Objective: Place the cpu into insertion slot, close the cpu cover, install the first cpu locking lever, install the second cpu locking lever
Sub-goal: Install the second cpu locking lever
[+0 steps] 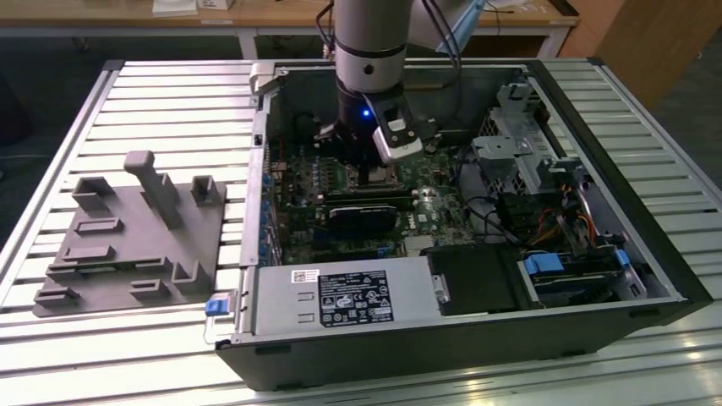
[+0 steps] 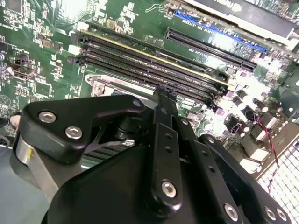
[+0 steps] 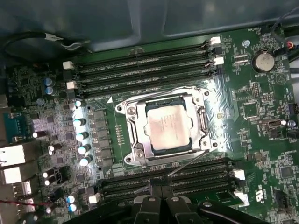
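On the slatted bench, at the exterior view's left of the open computer case, lies a grey fixture plate with upright pegs; nothing there bears on the work in hand. Inside the case, the arm stands straight down over the motherboard, with the gripper low above the socket area.

In the first wrist view the cpu sits in the insertion slot, its silvery top showing through the window of the cpu cover, which appears to lie down flat over it. A thin locking lever angles away from the socket towards the memory slots, so it looks unlatched; whether the other lever is hooked I cannot tell.

The gripper hangs just beside that free lever, its fingers drawn close together with nothing visible between them.

The risk, as I judge it, lies with the lever. It is thin and springy: a push off its line could let it slip past the fingertips and snap back, or drive the gripper into the memory slots just beside the socket. If the cover is not fully seated, forcing the lever could load the cpu unevenly on its contacts.
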`<move>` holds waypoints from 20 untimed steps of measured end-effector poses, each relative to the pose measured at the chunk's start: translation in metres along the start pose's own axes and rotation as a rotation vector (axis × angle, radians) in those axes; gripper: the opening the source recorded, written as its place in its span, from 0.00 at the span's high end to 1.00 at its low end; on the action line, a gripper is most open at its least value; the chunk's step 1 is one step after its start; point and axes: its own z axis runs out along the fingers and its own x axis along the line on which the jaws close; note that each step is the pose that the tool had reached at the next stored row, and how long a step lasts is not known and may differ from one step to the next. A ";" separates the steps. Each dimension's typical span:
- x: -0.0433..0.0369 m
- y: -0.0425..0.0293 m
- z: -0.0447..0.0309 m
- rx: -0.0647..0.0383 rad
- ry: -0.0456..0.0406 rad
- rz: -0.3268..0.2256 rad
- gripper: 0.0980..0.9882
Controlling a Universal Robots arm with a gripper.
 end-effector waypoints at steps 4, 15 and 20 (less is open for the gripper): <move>-0.0005 -0.0037 0.0015 -0.046 0.0092 0.001 0.99; -0.0023 -0.0198 0.0080 -0.132 0.0257 0.003 0.99; -0.0022 -0.0263 0.0100 -0.175 0.0342 0.004 0.99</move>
